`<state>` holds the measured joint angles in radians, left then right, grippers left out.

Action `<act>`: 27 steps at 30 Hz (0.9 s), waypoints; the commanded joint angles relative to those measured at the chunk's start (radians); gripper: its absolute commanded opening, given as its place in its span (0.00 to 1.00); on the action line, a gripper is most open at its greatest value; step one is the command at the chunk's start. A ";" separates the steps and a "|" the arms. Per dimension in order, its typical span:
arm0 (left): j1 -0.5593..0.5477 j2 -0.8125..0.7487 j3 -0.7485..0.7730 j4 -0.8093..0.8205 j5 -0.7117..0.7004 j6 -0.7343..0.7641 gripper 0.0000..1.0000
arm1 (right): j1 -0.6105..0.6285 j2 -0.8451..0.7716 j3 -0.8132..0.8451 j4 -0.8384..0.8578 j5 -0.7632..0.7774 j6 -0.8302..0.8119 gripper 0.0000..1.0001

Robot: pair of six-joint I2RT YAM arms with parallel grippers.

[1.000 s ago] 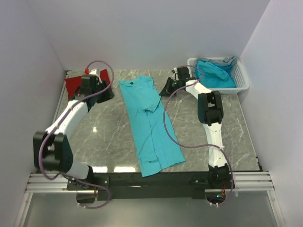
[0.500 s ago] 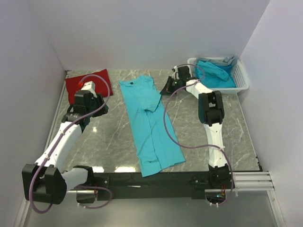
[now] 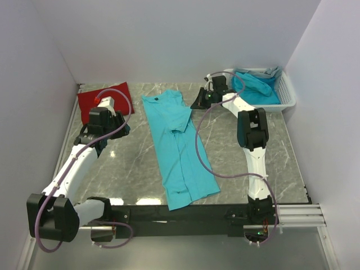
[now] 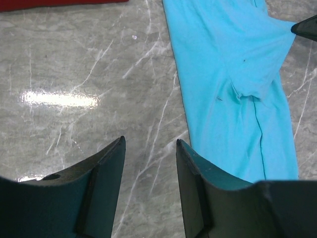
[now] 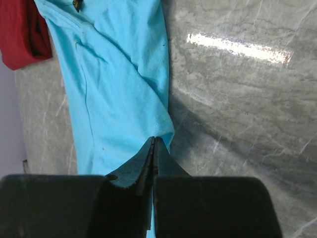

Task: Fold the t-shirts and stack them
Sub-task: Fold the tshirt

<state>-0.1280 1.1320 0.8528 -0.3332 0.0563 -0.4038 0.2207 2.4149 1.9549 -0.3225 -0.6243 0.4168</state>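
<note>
Our right hand is pressed together on the sleeve hem of the turquoise shirt. The shirt lies flat to that hand's left, its long axis running back toward the arm bases. Our left hand (jaws apart, empty) hovers over bare counter, the shirt off to its right. The right hand is nearer.

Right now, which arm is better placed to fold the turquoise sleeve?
Right: right gripper is shut on the turquoise t-shirt's sleeve edge; left gripper hovers open over the table beside it.

The left claw hovers half-open; right claw, arm stretched forward, is pinched closed, seemingly on the turquoise t-shirt.
</note>
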 commanded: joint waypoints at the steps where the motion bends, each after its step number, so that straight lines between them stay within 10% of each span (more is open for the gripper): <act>1: -0.001 -0.006 -0.003 0.040 0.020 0.025 0.51 | 0.020 -0.096 -0.008 0.016 0.024 -0.049 0.00; 27: -0.001 -0.017 -0.003 0.039 0.016 0.033 0.51 | 0.318 -0.123 0.045 -0.131 0.363 -0.343 0.07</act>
<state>-0.1276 1.1320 0.8528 -0.3328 0.0601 -0.3965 0.4805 2.2982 1.9339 -0.4034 -0.3595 0.1665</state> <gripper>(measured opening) 0.515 0.056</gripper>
